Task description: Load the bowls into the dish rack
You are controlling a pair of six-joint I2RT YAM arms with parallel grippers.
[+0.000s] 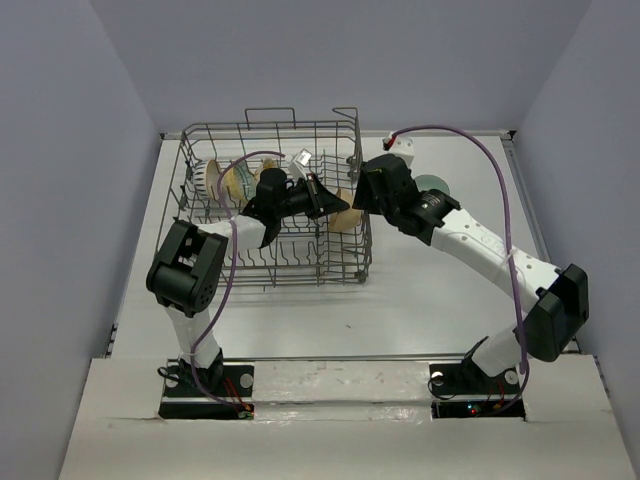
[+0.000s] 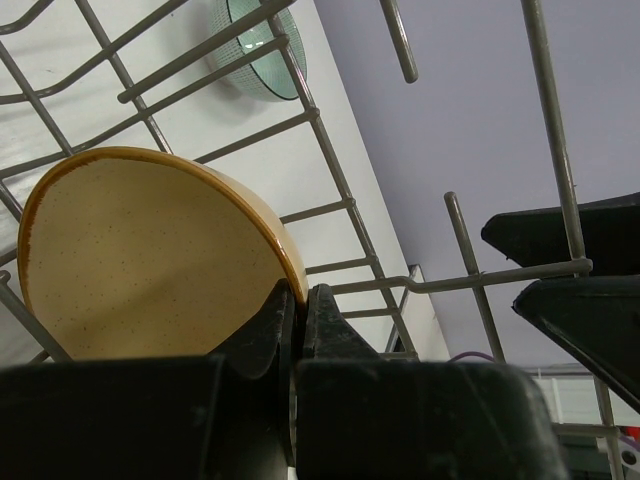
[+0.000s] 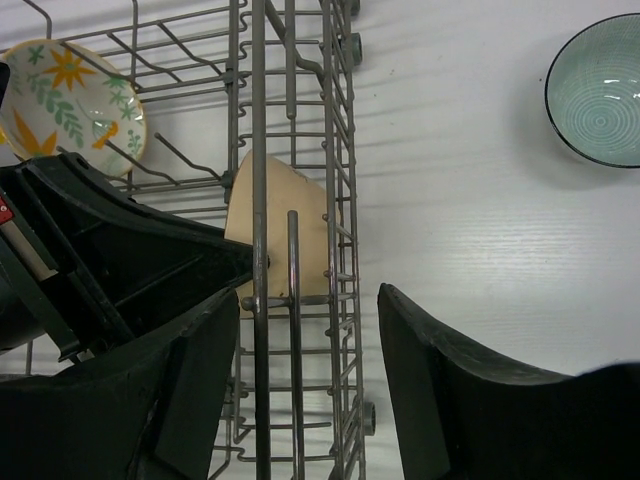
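Note:
The grey wire dish rack (image 1: 215, 222) stands left of centre. My left gripper (image 1: 330, 203) reaches into its right end and is shut on the rim of the plain tan bowl (image 1: 347, 218), held on edge against the right wall. In the left wrist view the jaws (image 2: 298, 300) pinch that bowl's (image 2: 150, 260) rim. My right gripper (image 1: 364, 196) is open and straddles the rack's right wall (image 3: 340, 150); the tan bowl (image 3: 285, 235) lies beyond its fingers (image 3: 450, 400). The teal bowl (image 3: 600, 90) sits on the table right of the rack. A floral bowl (image 3: 75, 95) stands in the rack.
More bowls stand on edge at the rack's far left (image 1: 222, 180). A small white camera housing sits on my right wrist. The left gripper's black body (image 3: 100, 250) is close beside my right gripper's left finger. Grey walls enclose the table.

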